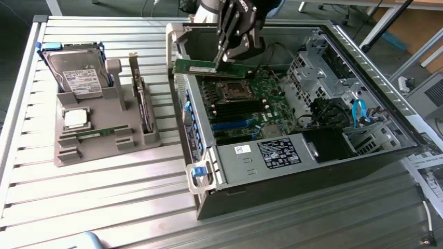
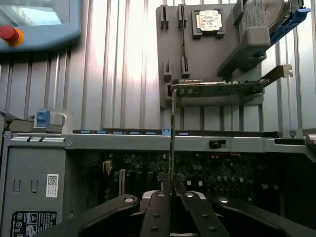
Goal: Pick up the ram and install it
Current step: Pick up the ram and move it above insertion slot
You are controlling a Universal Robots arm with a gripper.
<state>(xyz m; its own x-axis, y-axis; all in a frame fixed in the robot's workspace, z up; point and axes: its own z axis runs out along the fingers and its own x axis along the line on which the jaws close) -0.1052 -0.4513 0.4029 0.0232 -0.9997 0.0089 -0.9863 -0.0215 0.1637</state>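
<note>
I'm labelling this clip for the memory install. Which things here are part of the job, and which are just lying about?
In the job: memory stick, clamped in the end effector; open computer case; its circuit board.
Lying about: hard drive; processor chip; expansion card; grey holder under them; control pendant.

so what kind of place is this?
Probably a robotics lab bench for PC assembly: an open computer case on a slatted metal table, a grey fixture holding a hard drive and other parts, and the gripper holding the ram over the case.
</note>
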